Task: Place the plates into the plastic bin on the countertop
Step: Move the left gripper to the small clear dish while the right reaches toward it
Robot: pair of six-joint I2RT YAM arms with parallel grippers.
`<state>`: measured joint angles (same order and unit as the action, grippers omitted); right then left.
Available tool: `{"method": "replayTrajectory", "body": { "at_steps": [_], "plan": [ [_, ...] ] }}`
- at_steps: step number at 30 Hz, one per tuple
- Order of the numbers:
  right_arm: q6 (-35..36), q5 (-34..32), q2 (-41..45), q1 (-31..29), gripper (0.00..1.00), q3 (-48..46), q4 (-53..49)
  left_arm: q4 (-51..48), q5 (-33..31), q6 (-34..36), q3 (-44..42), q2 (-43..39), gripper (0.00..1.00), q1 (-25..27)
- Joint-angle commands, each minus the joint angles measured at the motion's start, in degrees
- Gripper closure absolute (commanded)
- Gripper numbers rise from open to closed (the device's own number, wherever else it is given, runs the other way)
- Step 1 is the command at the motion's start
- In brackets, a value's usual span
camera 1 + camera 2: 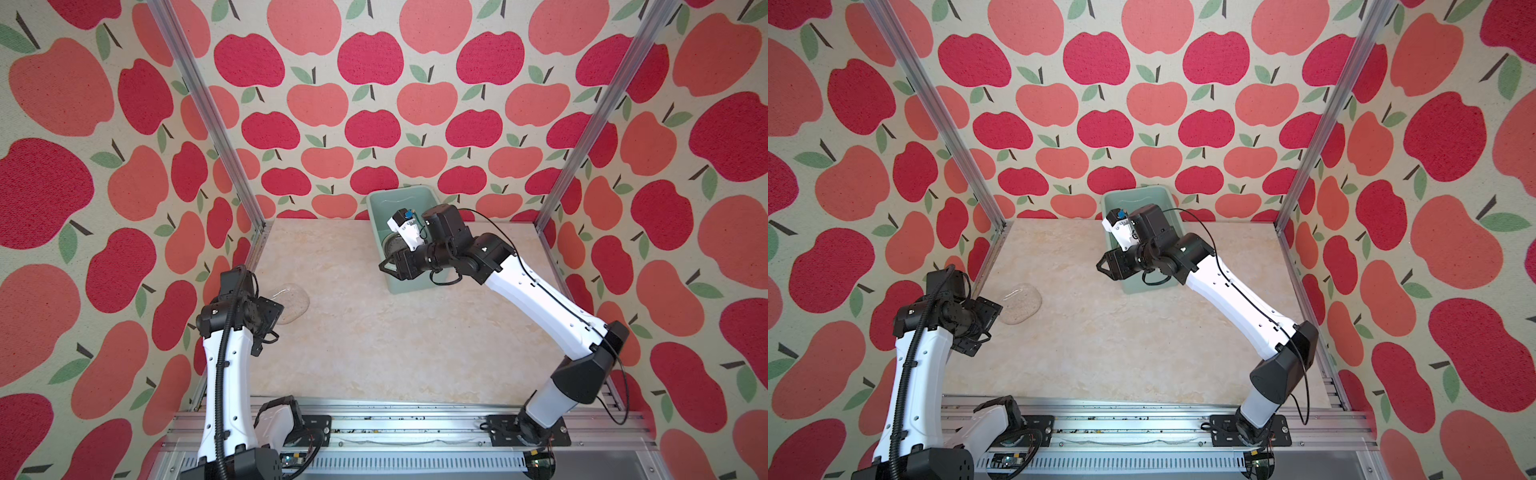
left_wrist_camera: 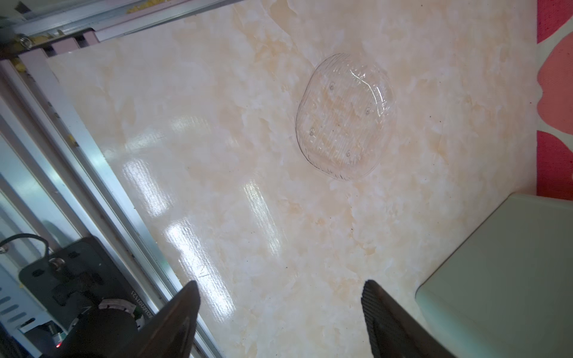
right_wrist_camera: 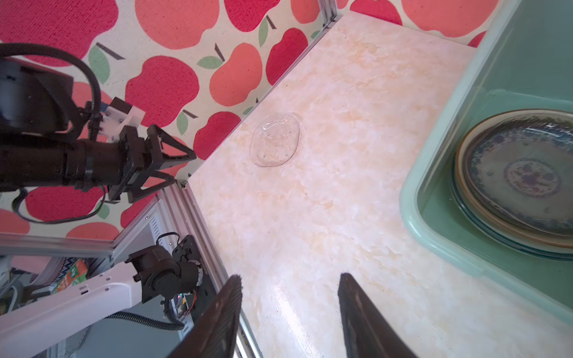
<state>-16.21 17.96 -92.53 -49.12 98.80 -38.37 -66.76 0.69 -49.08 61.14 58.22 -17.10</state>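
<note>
Left gripper [image 2: 280,284] [image 3: 185,167]: spread wide, empty, only bare countertop [image 2: 248,155] in the gap. Held above the surface near the left wall [image 1: 137,249], pointing in toward the table. Ahead of it and clear of it, a glass plate [image 2: 345,116] [image 3: 275,140], flat on the countertop and close to that wall. In both top views, glass plate [image 1: 296,300] [image 1: 1023,302] partly hidden under the left arm [image 1: 226,365].

Right gripper [image 3: 290,276]: also parted, nothing held, pale countertop showing through the gap. In both top views, right gripper [image 1: 384,266] [image 1: 1102,266] just outside the left side of the bin [image 1: 399,199] [image 1: 1133,199], near its front corner, with the right arm [image 1: 540,299] reaching across the bin's front end. No contact with the rim that can be made out.

Bin [image 3: 443,124] [image 2: 496,263] at the back of the countertop, roughly centred, far end against the back wall [image 1: 374,124]. Inside, a stack of plates [image 3: 483,223], with a blue-patterned plate [image 3: 527,179] on top, tilted slightly, and a brown-rimmed edge showing under it. Stack well apart from the glass plate, with open countertop between them.
</note>
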Motion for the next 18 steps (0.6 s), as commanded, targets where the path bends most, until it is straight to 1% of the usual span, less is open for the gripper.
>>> {"method": "replayTrajectory", "body": {
  "at_steps": [1,5,8,13,18],
  "plan": [
    [1.12,4.37,4.66,-1.08,0.46,-5.84,9.75,2.60,-4.45,5.57,-2.72,2.06,0.16,-1.92],
    [3.57,4.76,6.11,-2.02,0.46,-8.72,8.20,9.88,-6.47,11.86,-5.37,6.49,0.16,-3.49],
    [4.18,4.93,6.72,-2.01,0.46,-10.71,8.13,15.30,-6.19,15.81,-6.54,10.43,0.17,-4.42],
    [2.68,5.77,6.68,-2.03,0.46,-13.47,9.82,23.14,-1.89,19.29,-6.31,17.69,0.21,-6.30],
    [1.09,6.75,5.06,-2.03,0.46,-14.09,10.68,27.45,1.82,22.64,-4.15,25.56,0.28,-6.84]
  ]
}}
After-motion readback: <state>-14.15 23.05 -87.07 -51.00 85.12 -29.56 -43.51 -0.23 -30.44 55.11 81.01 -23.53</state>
